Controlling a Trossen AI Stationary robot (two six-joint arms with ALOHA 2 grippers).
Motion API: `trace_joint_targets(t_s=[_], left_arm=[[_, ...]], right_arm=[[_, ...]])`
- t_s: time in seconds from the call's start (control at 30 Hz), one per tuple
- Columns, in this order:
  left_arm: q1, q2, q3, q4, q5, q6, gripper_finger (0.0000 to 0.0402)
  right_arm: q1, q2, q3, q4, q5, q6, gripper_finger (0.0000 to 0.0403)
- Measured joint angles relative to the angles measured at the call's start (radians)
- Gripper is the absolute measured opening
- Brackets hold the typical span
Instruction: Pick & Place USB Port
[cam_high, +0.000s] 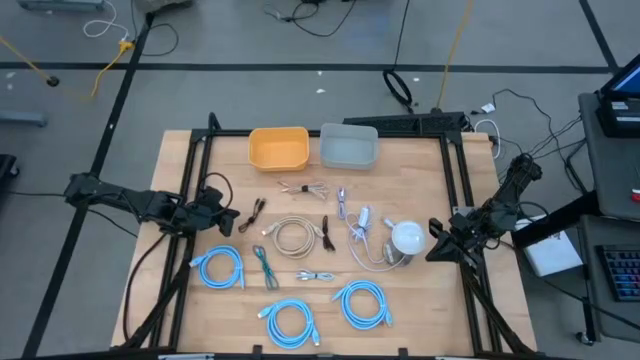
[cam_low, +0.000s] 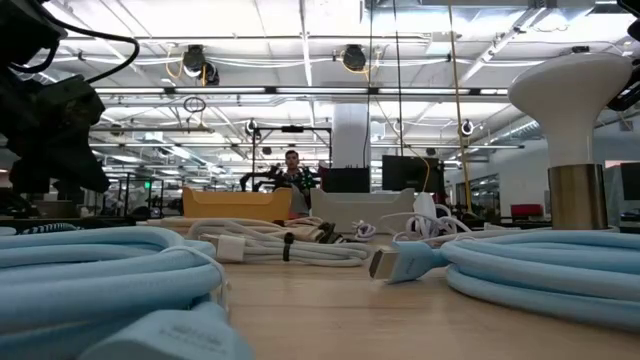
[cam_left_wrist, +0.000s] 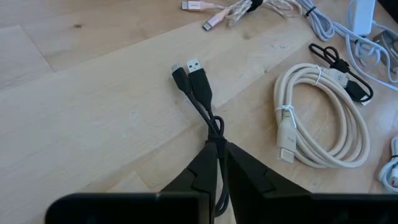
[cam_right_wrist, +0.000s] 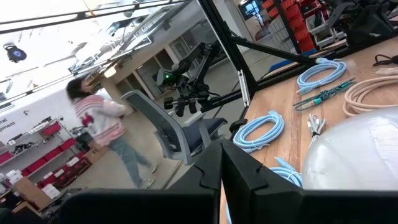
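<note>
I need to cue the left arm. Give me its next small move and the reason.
Probably open the gripper a little. The left end effector is shut but empty near the black cable, whose two plugs lie on the table. Opening it first should let it grasp the cable before carrying it toward the orange bin; which bin is intended is a guess.
</note>
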Motion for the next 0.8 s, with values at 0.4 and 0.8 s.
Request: trace_joint_targets(t_s=[0.4, 0.8], left_arm=[[0.0, 0.0, 0.0, 0.0, 0.0, 0.0, 0.0033], [0.0, 0.0, 0.0, 0.0, 0.0, 0.0, 0.0033]], right_arm=[[0.0, 0.0, 0.0, 0.177, 0.284, 0.466, 0.0], [-0.08, 0.083, 0.022, 1.118, 0.542, -0.356, 0.0]])
